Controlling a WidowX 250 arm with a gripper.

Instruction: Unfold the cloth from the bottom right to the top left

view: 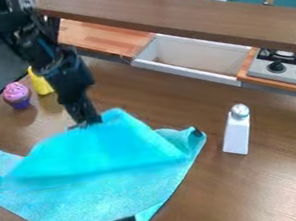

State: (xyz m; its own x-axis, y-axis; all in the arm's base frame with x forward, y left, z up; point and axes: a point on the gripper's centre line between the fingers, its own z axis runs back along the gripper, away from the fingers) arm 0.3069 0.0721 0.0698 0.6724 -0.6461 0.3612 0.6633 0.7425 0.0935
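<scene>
- The gripper [87, 123] hangs at the top edge of the turquoise cloth [100, 201], its fingers together, clamped on a raised part of that cloth.
- The cloth lies mostly below the gripper in the view, spreading out to both sides; its upper part bulges up to the fingertips, with a fold running across under the bulge.
- Dark patches sit on the cloth's edges: one far down and to the left of the gripper, one straight below it, and a small one to its right.
- A white shaker with a silvery top [236, 132] stands upright to the right of the gripper, apart from the cloth.
- A pink and purple toy cupcake [18, 96] and a yellow object [40, 83] are close together, up and to the left of the gripper.
- Up and to the right of the gripper are a white sink basin [192, 63] and, farther right, a stove [283, 69].
</scene>
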